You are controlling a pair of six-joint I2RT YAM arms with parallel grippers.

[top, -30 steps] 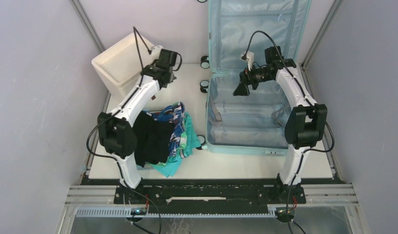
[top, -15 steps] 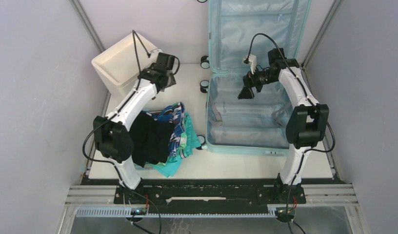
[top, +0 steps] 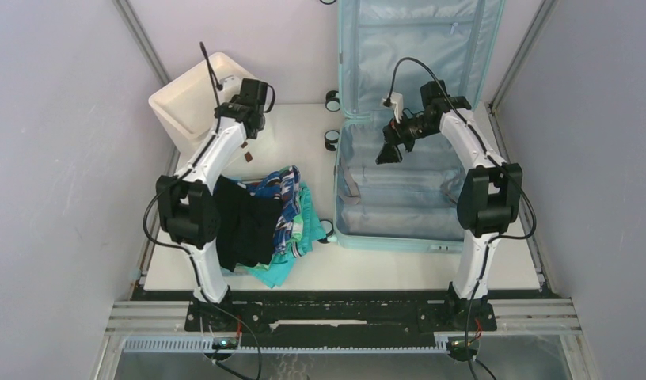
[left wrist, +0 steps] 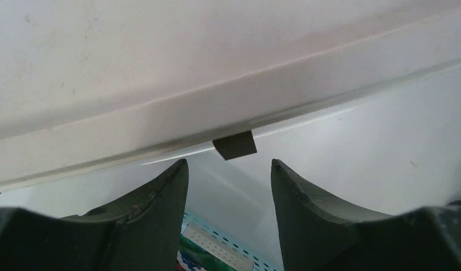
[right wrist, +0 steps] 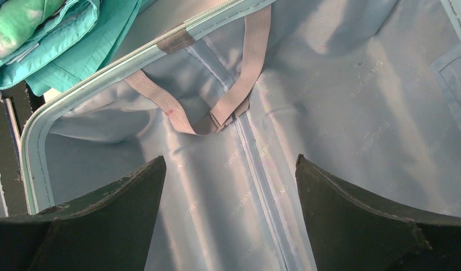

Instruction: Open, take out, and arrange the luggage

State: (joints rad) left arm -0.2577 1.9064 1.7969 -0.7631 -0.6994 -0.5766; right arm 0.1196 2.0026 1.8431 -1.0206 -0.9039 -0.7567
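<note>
The luggage (top: 399,190) is a light-blue suitcase lying open on the right of the table, its lid (top: 419,39) standing against the back wall. In the right wrist view its pale lining (right wrist: 358,113) and grey straps (right wrist: 239,73) show, with no clothes in the part I see. My right gripper (top: 387,152) (right wrist: 230,160) hangs open over the base of the case, nothing between its fingers. My left gripper (top: 245,127) (left wrist: 229,165) is open and holds nothing, close to the wall of the white bin (top: 189,103) (left wrist: 160,56).
A pile of clothes (top: 264,218), black, blue-striped and teal, lies on the table left of the case; its teal edge (right wrist: 47,34) shows in the right wrist view. A small dark tag (left wrist: 235,145) sits under the bin's edge. Grey walls stand close on both sides.
My left gripper has gone from shut to open and swung left and back towards the white bin. My right gripper has barely moved over the case, still open.
</note>
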